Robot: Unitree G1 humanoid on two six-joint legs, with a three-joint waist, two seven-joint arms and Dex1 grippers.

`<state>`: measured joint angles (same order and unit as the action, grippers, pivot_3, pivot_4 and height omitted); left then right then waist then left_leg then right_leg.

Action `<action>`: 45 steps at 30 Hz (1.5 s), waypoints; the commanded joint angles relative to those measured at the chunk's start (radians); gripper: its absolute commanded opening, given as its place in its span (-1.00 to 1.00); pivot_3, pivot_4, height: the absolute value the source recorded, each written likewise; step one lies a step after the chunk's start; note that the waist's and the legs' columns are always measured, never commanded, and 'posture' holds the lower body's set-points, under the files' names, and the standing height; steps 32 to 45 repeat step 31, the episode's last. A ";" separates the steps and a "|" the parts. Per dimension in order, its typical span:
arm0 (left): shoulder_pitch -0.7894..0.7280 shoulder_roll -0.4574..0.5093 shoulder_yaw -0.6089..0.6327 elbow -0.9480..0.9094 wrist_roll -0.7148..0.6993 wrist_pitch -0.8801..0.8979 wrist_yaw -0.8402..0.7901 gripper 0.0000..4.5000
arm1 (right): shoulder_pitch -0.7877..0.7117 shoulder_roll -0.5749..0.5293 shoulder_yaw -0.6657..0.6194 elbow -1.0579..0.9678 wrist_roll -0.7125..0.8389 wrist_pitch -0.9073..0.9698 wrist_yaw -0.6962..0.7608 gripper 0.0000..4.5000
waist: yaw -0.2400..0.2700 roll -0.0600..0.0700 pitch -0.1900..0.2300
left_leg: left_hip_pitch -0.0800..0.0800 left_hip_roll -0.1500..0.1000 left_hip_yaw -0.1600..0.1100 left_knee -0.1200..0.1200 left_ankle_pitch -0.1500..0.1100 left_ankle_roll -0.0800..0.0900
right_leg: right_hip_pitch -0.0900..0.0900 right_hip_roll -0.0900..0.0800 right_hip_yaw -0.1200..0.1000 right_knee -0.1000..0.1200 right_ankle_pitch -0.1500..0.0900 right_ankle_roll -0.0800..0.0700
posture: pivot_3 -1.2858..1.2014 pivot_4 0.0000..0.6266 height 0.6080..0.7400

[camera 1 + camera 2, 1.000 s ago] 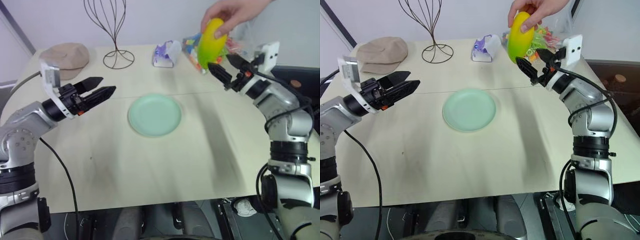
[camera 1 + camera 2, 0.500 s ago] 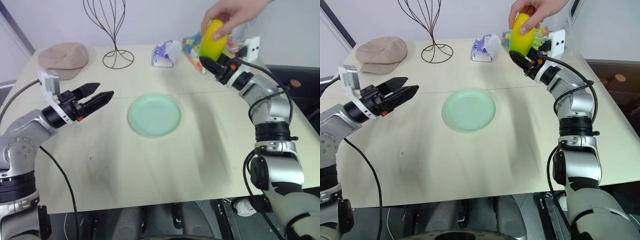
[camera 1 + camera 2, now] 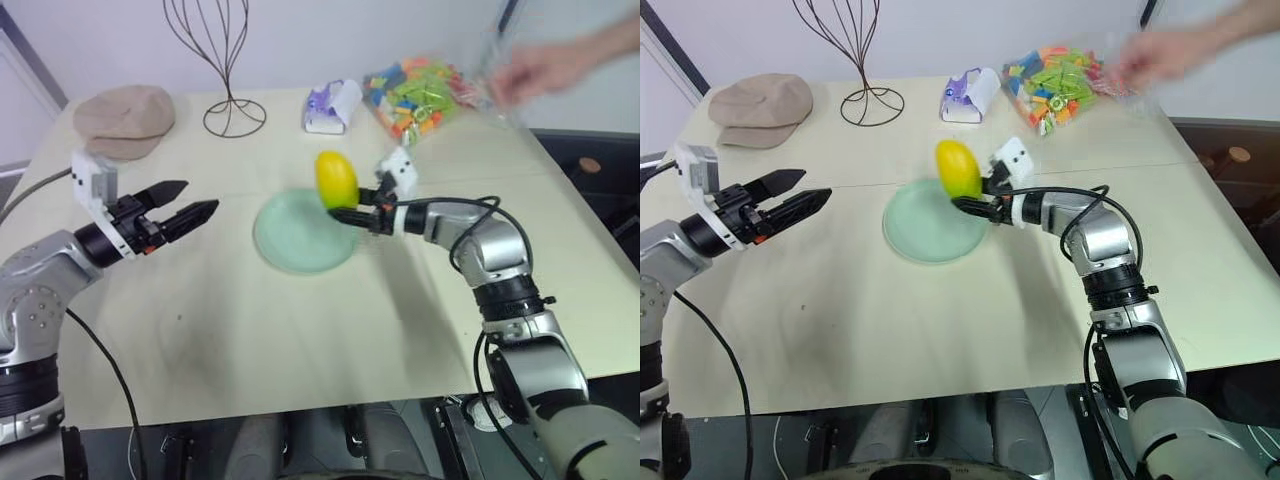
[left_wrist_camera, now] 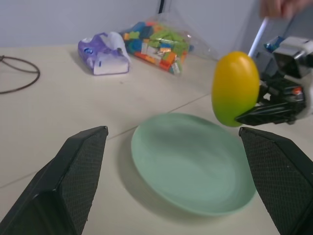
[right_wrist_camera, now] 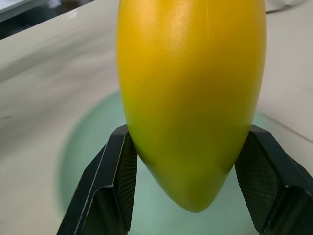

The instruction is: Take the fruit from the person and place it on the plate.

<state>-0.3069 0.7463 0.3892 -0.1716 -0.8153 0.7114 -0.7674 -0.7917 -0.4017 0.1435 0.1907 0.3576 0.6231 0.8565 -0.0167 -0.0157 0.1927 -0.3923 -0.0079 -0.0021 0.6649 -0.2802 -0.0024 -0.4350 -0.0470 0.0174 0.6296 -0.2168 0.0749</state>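
A pale mint-green plate (image 3: 303, 232) lay flat near the centre of the frame on a light beige tabletop (image 3: 300, 330), with nothing resting in it; just above its upper right edge, the right hand (image 3: 340, 214) was clamped on the lower, greenish end of the fruit (image 3: 336, 179), a smooth yellow oval held upright in the air, its two black fingers (image 5: 115, 171) pressed against either side of it; the fruit was off the plate's surface, above the rim.

At the upper right of the frame a clear bag of colourful toy blocks (image 3: 418, 88) lay on the tabletop; above and to the right of it, a person's hand (image 3: 535, 70) showed as a blur, well apart from the fruit.

At the left of the frame the left hand (image 3: 190, 204) hung level above the tabletop, pointing toward the plate, its fingers (image 4: 73, 171) spread wide and holding nothing.

Along the far edge stood a dark wire stand (image 3: 222, 60), with a beige cap (image 3: 125, 118) to its left and a small purple and white packet (image 3: 333, 106) to its right; behind the tabletop rose a plain pale wall.
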 commanded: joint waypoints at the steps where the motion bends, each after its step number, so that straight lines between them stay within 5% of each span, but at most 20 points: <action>1: 0.021 0.024 0.019 -0.044 0.005 -0.016 -0.018 1.00 | -0.024 0.005 0.024 -0.101 0.028 0.070 0.032 -0.02 | 0.001 0.000 0.000 | 0.000 0.000 0.000 0.000 0.000 0.000 | 0.000 0.000 0.000 0.000 0.000 0.000 | 0.03 -0.52 1.00; 6: 0.066 0.033 -0.002 -0.067 0.033 -0.029 -0.035 1.00 | -0.024 -0.012 0.062 -0.081 -0.001 0.071 0.072 -0.02 | 0.002 0.000 0.000 | 0.000 0.000 0.000 0.000 0.000 0.000 | 0.000 -0.001 0.000 0.000 0.000 0.000 | 0.03 -0.52 1.00; 11: 0.068 0.024 -0.001 -0.078 0.033 -0.030 -0.030 1.00 | -0.036 -0.003 0.044 -0.043 -0.010 0.057 0.059 0.98 | 0.000 0.000 0.000 | 0.000 0.000 0.000 0.000 0.000 0.000 | 0.000 -0.001 0.000 0.000 -0.001 -0.002 | 0.03 -0.52 1.00; 21: 0.046 0.011 0.015 0.013 0.134 -0.119 0.037 1.00 | -0.051 -0.101 -0.133 0.026 -0.030 -0.061 -0.029 0.98 | 0.006 0.000 0.000 | 0.000 -0.001 0.000 0.000 0.000 0.000 | 0.000 -0.001 -0.001 -0.001 0.000 0.000 | 0.03 -0.52 1.00; 31: 0.092 -0.014 0.011 0.151 0.270 -0.269 0.070 1.00 | 0.139 -0.229 -0.335 -0.015 -0.010 -0.132 -0.093 0.98 | -0.001 0.000 0.000 | 0.000 0.000 0.001 -0.001 0.000 0.000 | 0.000 -0.001 0.000 -0.002 0.000 0.000 | 0.03 -0.52 1.00; 45: 0.092 -0.014 0.011 0.151 0.270 -0.269 0.070 1.00 | 0.139 -0.229 -0.335 -0.015 -0.010 -0.132 -0.093 0.98 | -0.001 0.000 0.000 | 0.000 0.000 0.001 -0.001 0.000 0.000 | 0.000 -0.001 0.000 -0.002 0.000 0.000 | 0.03 -0.52 1.00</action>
